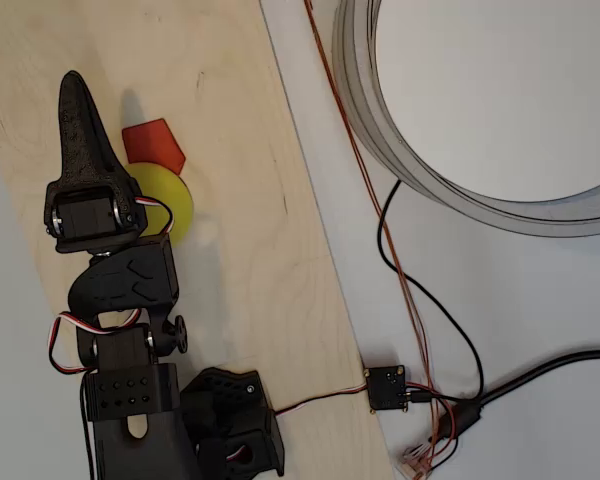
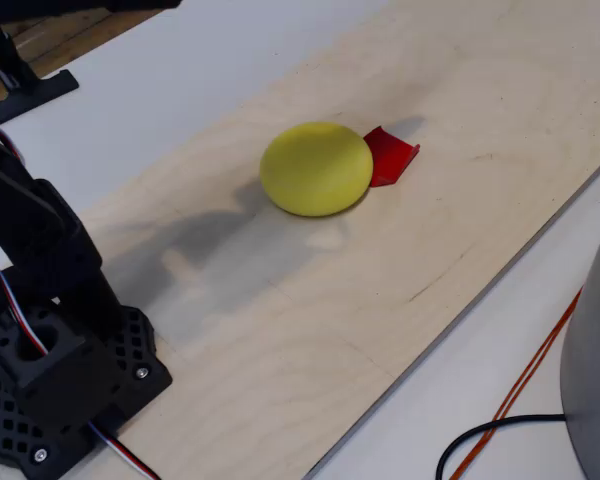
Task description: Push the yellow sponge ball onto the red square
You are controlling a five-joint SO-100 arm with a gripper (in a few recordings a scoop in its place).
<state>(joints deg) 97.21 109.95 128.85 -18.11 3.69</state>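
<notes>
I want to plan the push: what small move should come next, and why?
Probably nudge the yellow ball a little further toward the red square. In the fixed view the ball touches its near edge, yet most of the square shows bare beyond it.

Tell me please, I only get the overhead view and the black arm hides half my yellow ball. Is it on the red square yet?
Observer: Only partly. In the fixed view the whole yellow sponge ball shows, touching the red square and covering one edge of it.
Operator: Is the red bit flat?
Observer: Not quite. Its right edge curls up off the wooden board.
Operator: Is anything pushing the ball?
Observer: Nothing rests against the side facing the fixed view; only the arm's shadow lies on the board to its left.
</notes>
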